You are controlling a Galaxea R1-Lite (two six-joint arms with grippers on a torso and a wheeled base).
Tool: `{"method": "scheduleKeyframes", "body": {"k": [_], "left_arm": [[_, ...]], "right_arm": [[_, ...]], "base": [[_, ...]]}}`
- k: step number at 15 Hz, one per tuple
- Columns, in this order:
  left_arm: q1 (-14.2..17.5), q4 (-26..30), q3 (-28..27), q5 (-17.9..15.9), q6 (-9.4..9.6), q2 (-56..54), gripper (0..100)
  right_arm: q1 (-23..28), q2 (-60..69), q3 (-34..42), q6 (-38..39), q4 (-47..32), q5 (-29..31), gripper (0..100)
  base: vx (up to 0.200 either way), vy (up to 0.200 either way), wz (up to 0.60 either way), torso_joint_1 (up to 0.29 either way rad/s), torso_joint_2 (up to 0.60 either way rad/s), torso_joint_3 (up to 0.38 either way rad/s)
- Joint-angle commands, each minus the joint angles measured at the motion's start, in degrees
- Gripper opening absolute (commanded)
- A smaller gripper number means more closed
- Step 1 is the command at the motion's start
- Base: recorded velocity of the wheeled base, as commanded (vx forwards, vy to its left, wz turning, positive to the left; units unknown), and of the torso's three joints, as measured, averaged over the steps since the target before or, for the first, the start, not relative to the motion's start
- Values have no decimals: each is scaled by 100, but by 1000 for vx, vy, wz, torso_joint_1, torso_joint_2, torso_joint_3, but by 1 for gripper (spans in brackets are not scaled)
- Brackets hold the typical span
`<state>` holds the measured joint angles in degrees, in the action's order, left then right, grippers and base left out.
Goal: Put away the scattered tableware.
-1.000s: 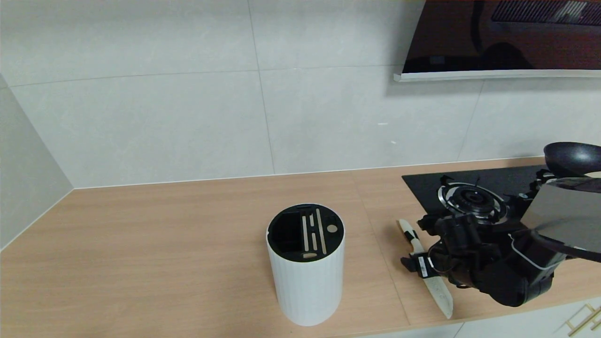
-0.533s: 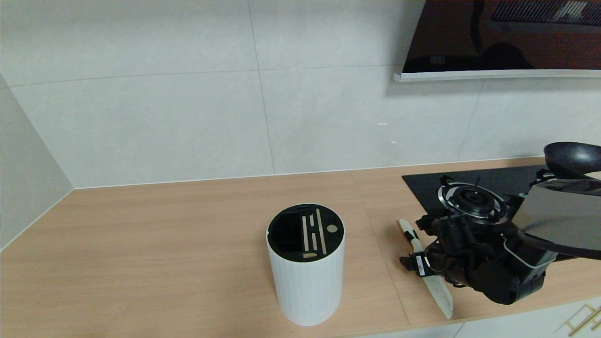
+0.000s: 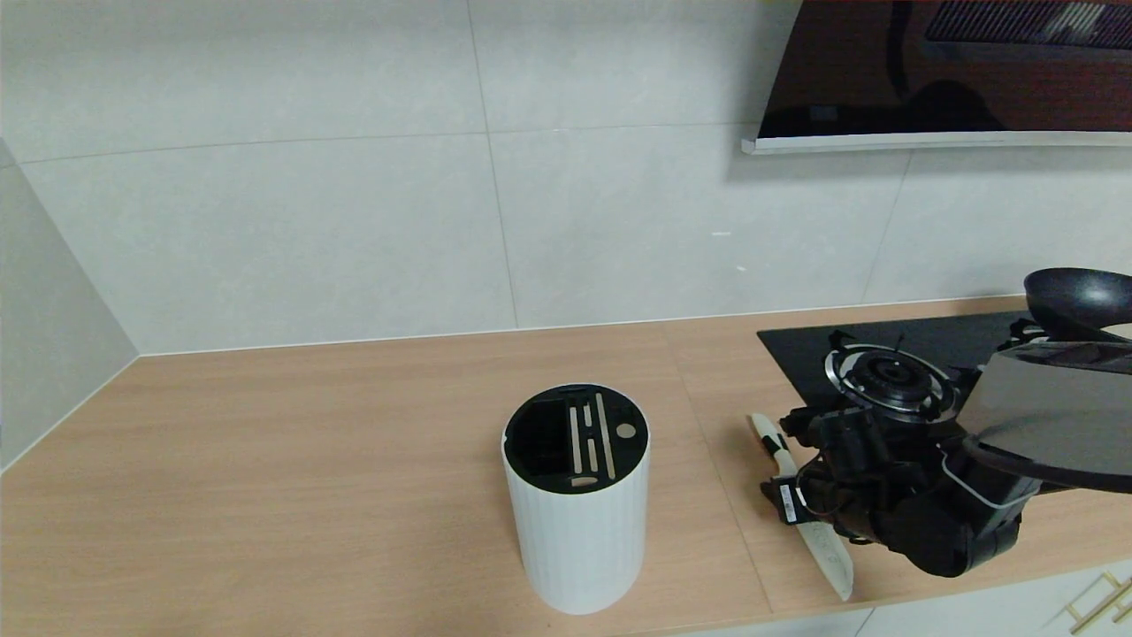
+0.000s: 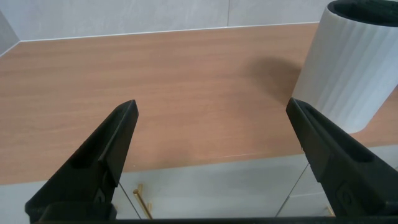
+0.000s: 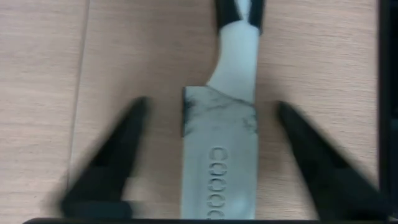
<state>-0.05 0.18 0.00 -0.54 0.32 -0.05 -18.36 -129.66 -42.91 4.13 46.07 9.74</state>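
A cream-bladed knife (image 3: 809,522) with a black and cream handle lies flat on the wooden counter (image 3: 309,478), close to the front edge and just left of the stove. My right gripper (image 3: 800,482) hovers low over it; in the right wrist view it (image 5: 214,162) is open, one finger (image 5: 109,162) on each side of the blade (image 5: 217,162), near where blade meets handle. A white ribbed cylindrical holder (image 3: 577,500) with a black slotted top stands mid-counter, left of the knife. My left gripper (image 4: 214,162) is open over the counter's front edge, the holder (image 4: 351,68) beside it.
A black gas stove (image 3: 884,372) with a burner ring sits at the right, a dark pan (image 3: 1079,296) behind it. A range hood (image 3: 946,80) hangs above. The tiled wall runs along the back, and bare counter stretches left of the holder.
My right gripper has shifted slightly left and down toward the knife. The knife and the holder have not moved.
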Motion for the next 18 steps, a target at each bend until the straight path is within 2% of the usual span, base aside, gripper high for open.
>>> {"method": "scheduleKeyframes", "body": {"k": [1,8,13,14,18], "left_arm": [[-4,-1,0,1,-5,5,100],[5,-1,0,1,3,5,100],[5,-1,0,-8,12,5,100],[5,-1,0,-8,21,5,100],[5,-1,0,18,3,5,100]], "right_arm": [[8,2,2,0,-10,2,0],[25,169,81,9,104,54,0],[-36,1848,617,-27,139,125,0],[-203,2428,775,-35,130,107,0],[-572,3157,1109,-343,139,107,0]], "base": [[0,0,0,0,0,0],[0,0,0,0,0,0],[0,0,0,0,0,0],[0,0,0,0,0,0],[0,0,0,0,0,0]]}}
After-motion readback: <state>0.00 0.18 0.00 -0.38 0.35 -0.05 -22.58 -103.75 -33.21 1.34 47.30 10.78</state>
